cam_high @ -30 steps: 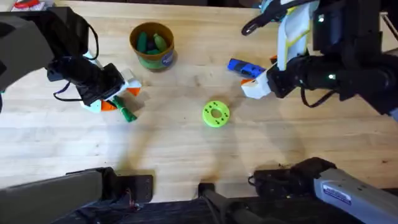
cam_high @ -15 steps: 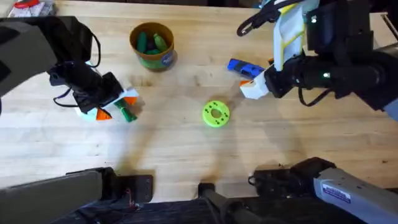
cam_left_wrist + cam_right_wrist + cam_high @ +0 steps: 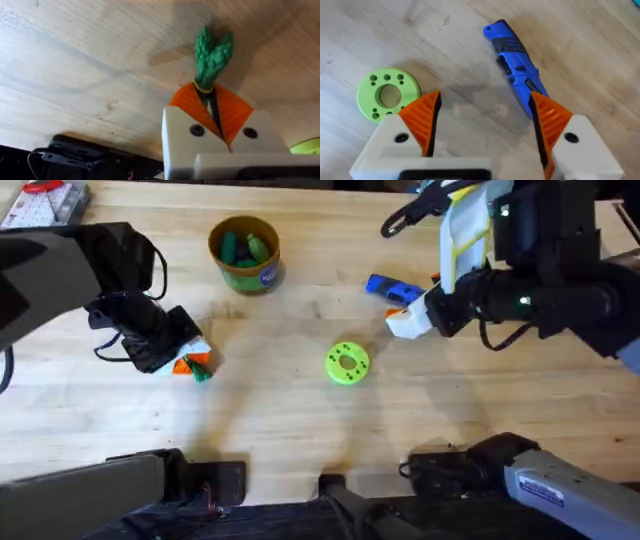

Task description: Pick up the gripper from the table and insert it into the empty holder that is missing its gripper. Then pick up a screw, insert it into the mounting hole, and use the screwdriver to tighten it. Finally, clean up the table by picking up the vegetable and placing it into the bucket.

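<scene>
Overhead: my left jaws (image 3: 190, 360) sit low over the left part of the tabletop (image 3: 300, 410), clamped on the vegetable (image 3: 200, 372), whose green end pokes out just past the orange pads. The bucket (image 3: 244, 252) stands beyond my left jaws, toward the far edge, apart from them, with green pieces inside it. My right jaws (image 3: 405, 318) hover on the right side, white fingers pointing toward the middle. A blue tool (image 3: 393, 288) lies just beyond them on the wood. A lime-green ring (image 3: 347, 363) lies flat between my two pairs of jaws, nearer the right pair. A red-and-clear packet (image 3: 45, 200) sits at the far left corner. Left wrist: my left jaws (image 3: 212, 107) are closed on the vegetable (image 3: 212, 55); the orange pads (image 3: 187, 102) press against its lower stem from both sides, and the leafy green tip stands out ahead of the pads, above the tabletop (image 3: 75, 75). I cannot tell whether the tip touches the wood. A sliver of the lime-green ring (image 3: 307, 146) shows at the edge beside my fingers. Right wrist: my right jaws (image 3: 485, 120) are spread wide and hold nothing, bare tabletop (image 3: 600, 55) between the orange pads (image 3: 422, 117). The blue tool (image 3: 515, 65) lies ahead, its near end just beside one pad. The lime-green ring (image 3: 387, 95) lies flat beside the other pad.
</scene>
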`<state>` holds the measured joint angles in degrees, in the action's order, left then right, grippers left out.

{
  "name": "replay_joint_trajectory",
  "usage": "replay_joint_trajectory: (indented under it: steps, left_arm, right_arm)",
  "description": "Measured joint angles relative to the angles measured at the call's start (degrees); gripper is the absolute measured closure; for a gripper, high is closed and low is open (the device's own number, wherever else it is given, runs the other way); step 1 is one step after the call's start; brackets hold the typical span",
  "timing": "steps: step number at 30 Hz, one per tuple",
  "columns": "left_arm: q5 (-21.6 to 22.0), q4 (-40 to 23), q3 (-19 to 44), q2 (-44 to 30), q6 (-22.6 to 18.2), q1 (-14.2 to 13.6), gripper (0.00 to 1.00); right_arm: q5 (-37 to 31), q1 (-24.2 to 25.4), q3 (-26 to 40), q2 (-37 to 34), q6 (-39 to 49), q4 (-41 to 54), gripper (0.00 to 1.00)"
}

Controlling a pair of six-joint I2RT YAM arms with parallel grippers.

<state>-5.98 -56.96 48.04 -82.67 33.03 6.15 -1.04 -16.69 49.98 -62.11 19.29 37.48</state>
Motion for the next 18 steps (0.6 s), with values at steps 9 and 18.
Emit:
replay_joint_trajectory:
  steps: [9, 18]
  left_arm:
    - [-2.41, -5.49, 11.39, -0.53, 0.22, 0.00, 0.977]
    - [-8.27, -0.07, 27.93, -0.46, 0.20, -1.10, 0.977]
  right_arm:
    - [0.00, 0.00, 0.00, 0.00, 0.02, -0.10, 0.030]
    - [0.02, 0.00, 0.00, 0.00, 0.02, -0.14, 0.030]
